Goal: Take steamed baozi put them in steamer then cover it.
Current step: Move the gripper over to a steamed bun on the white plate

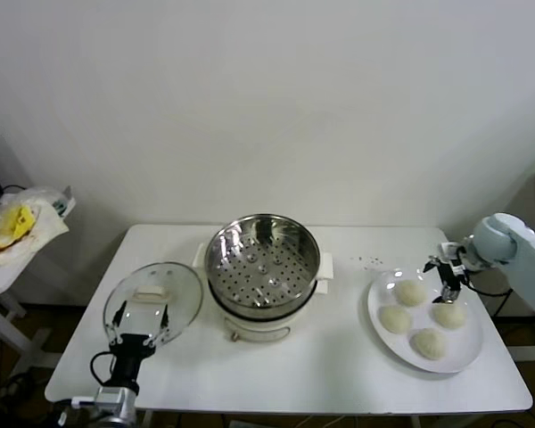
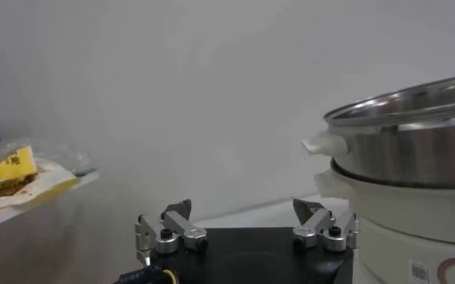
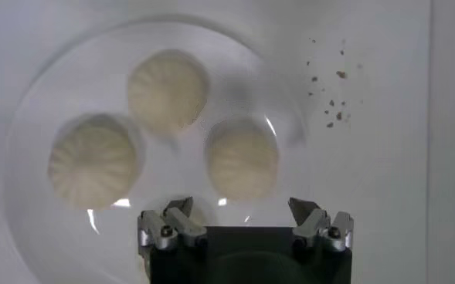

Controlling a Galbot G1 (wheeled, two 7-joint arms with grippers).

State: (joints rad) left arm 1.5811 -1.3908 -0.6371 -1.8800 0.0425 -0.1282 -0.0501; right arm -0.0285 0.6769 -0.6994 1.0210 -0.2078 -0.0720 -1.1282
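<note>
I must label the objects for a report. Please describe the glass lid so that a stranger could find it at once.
Find the white table, then the shiny steamer at its middle. The glass lid lies flat on the table on the robot's left of the steamer, just beyond the open left gripper. Unlike the white plate, it is transparent and carries no baozi.

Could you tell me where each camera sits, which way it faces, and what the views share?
Head view: high, looking down at the table; left gripper by the glass lid, right gripper over the plate.
Left wrist view: low, facing sideways at the steamer; its open fingers show.
Right wrist view: looking straight down on the buns; open fingers show.
Shared: head and left wrist both show the steamer; head and right wrist the plate of buns.
</note>
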